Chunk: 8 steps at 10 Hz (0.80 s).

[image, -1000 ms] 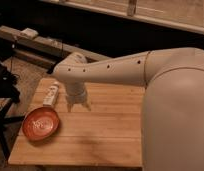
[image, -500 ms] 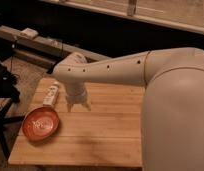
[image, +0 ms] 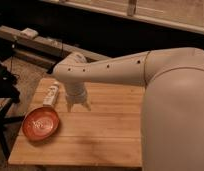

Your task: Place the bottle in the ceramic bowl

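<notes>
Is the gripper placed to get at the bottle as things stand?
Probably yes. The gripper hangs well above the table near the bottle, which lies flat on the wood with nothing between them. The bowl sits nearer the table's front edge, out of the way.

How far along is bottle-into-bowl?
Done: nothing; the bottle lies on the table, just behind the empty bowl. In hand: gripper hangs well above the table, not holding the bottle. Left: grasp, lift, place in bowl.
</notes>
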Motion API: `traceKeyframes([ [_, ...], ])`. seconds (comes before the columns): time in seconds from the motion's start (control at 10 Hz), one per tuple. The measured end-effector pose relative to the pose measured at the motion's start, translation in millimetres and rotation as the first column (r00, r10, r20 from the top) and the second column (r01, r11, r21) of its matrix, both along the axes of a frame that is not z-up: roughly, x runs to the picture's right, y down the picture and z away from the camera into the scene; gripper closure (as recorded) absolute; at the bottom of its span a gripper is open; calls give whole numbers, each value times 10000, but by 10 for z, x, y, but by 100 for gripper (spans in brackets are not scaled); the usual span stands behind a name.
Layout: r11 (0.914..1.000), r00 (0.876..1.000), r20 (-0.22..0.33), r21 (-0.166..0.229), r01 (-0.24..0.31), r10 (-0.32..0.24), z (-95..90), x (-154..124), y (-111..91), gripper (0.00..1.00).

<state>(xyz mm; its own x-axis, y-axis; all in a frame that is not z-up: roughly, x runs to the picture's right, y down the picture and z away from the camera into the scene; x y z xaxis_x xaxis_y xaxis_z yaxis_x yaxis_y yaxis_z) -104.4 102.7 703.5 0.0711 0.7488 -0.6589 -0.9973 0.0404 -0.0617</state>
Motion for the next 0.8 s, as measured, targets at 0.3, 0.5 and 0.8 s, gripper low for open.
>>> traceKeyframes([
  [0.3,9989,9982,356,53,475,-477,116,-280,-152,35],
  [0.5,9956,9944,556,325,883,-900,234,-681,-328,35],
  [0.8,9932,9931,642,687,936,-980,469,-1154,-584,35],
])
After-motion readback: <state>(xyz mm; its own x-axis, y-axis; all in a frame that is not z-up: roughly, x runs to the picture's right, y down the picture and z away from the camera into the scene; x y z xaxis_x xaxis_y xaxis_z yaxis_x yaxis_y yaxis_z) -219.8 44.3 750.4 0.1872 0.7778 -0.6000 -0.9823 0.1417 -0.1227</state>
